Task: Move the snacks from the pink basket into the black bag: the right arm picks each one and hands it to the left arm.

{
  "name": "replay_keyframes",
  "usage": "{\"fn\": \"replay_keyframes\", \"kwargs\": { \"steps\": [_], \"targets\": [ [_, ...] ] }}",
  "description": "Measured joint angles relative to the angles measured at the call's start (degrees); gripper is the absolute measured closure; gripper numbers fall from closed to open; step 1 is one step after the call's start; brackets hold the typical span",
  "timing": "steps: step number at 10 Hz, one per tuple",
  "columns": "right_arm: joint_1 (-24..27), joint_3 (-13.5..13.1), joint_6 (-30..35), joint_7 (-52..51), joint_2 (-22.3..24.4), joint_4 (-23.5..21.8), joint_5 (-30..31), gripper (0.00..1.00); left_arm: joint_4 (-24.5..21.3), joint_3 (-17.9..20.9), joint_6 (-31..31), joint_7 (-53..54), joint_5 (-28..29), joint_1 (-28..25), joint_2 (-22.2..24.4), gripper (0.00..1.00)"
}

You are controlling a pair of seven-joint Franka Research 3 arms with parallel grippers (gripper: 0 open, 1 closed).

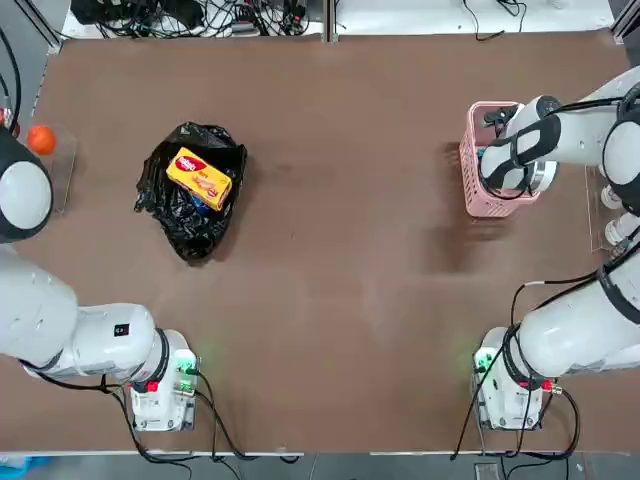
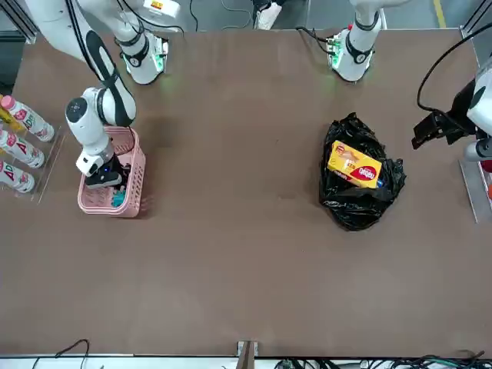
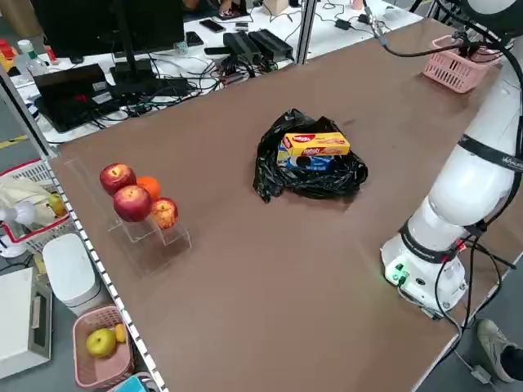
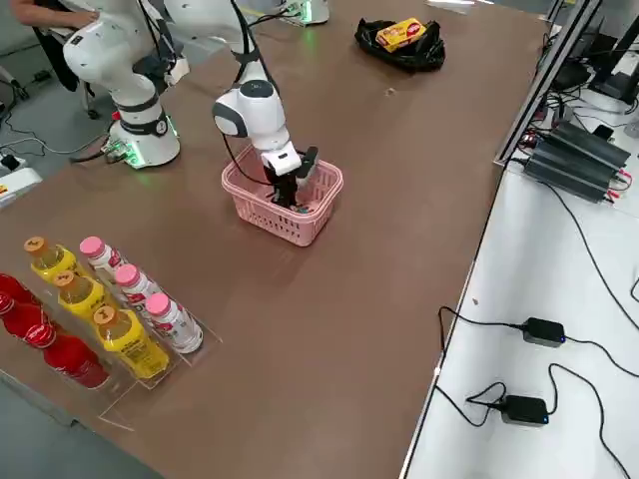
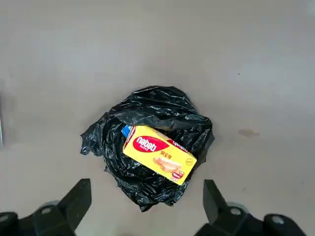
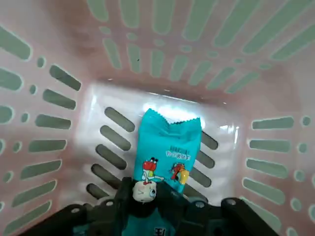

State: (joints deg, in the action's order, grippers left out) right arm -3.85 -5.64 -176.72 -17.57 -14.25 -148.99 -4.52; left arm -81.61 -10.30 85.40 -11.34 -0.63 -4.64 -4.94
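Observation:
The pink basket stands at the table's right side. My right gripper reaches down into it, its fingers closed against the lower end of a small teal snack that lies on the basket floor. On the left, the black bag lies open with a yellow snack with a red logo on top and a blue snack showing under it. My left gripper hovers open over the bag with nothing between its fingers.
White bottles with red lettering and yellow bottles sit in a clear rack beside the basket. Apples and an orange stand in a clear holder at the table's left edge. Bare brown table lies between bag and basket.

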Motion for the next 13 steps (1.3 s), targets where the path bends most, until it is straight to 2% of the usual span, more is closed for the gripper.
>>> {"fn": "replay_keyframes", "kwargs": {
  "steps": [1, 4, 9, 13],
  "targets": [
    [-0.12, 0.00, 0.00, 0.00, 0.00, 0.00, 0.00, 0.75, 0.04, -0.01, 0.00, 0.00, 0.00, 0.00, 0.07, 0.00],
    [-0.37, 0.00, 0.10, 0.01, 0.00, 0.00, 0.00, 0.96, 0.06, -0.03, 0.00, 0.00, 0.00, 0.01, 0.25, 0.00],
    [-0.37, -0.10, 1.67, -1.22, 0.28, 0.30, 0.00, 0.97, 0.07, 0.00, 0.00, 0.00, 0.00, -0.03, 0.25, 0.00],
    [-0.37, -0.18, 17.30, -2.03, 5.24, 4.67, 0.35, 0.97, 0.06, 0.00, 0.00, 0.00, 0.00, -0.03, 0.25, 0.00]
  ]
}}
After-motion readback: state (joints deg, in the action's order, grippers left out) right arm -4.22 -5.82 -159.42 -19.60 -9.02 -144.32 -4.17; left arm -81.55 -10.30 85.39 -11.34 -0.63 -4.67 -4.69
